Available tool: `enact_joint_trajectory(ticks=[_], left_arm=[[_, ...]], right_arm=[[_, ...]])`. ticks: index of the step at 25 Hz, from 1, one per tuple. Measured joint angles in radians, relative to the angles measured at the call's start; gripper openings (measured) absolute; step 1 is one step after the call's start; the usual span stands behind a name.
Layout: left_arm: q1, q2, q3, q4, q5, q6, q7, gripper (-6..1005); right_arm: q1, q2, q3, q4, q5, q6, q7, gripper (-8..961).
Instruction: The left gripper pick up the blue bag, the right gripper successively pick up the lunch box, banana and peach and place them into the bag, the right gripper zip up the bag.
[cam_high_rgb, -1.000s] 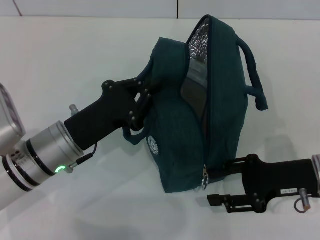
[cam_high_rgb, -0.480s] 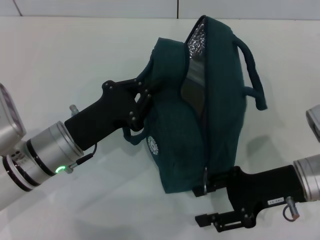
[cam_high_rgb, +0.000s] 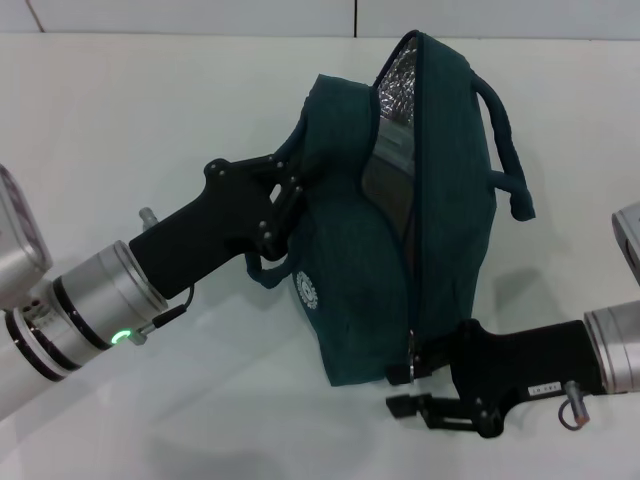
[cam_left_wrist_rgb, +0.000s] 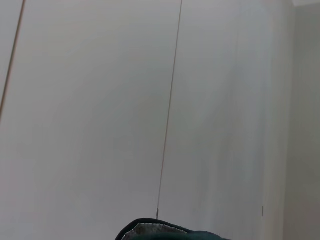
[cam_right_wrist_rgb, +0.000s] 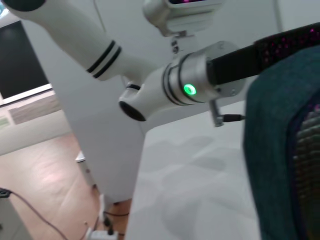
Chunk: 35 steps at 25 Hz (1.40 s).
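The large dark teal fabric lunch bag stands tilted on the smooth white table, its woven cloth creased and its crinkled silver foil lining showing through the gaping upper part of the zip opening. One padded loop handle arcs out on the bag's right side. The left tool, a matte black two-fingered claw on a silver cylindrical arm with a green light, is clamped on the bag's fabric at its left side. The right tool, a black claw with visible screws, sits at the bag's lower corner beside the metal zipper pull; its fingers are parted, and whether they grip the pull cannot be told.
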Motion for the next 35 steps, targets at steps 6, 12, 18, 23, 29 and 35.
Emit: enact_joint_trajectory(ticks=[6, 12, 18, 23, 29, 35], left_arm=[[-0.002, 0.000, 0.000, 0.000, -0.003, 0.000, 0.003, 40], [-0.002, 0.000, -0.001, 0.000, -0.004, 0.000, 0.003, 40], [-0.001, 0.000, -0.007, 0.000, -0.006, 0.000, 0.005, 40], [0.002, 0.001, -0.009, 0.000, -0.015, 0.001, 0.006, 40], [0.006, 0.000, -0.011, 0.001, -0.032, 0.008, 0.012, 40], [0.009, -0.002, -0.011, 0.000, -0.043, 0.011, 0.024, 40]], right_arm=[[-0.027, 0.000, -0.002, -0.004, 0.087, 0.029, -0.079, 172], [-0.050, -0.005, -0.002, -0.005, 0.156, -0.030, -0.204, 27], [-0.081, -0.013, 0.018, -0.006, 0.198, -0.110, -0.310, 28], [-0.101, -0.013, 0.071, -0.005, 0.208, -0.157, -0.398, 28], [-0.102, -0.012, 0.089, 0.000, 0.226, -0.157, -0.418, 29], [-0.083, -0.011, 0.073, -0.004, 0.218, -0.151, -0.418, 27]])
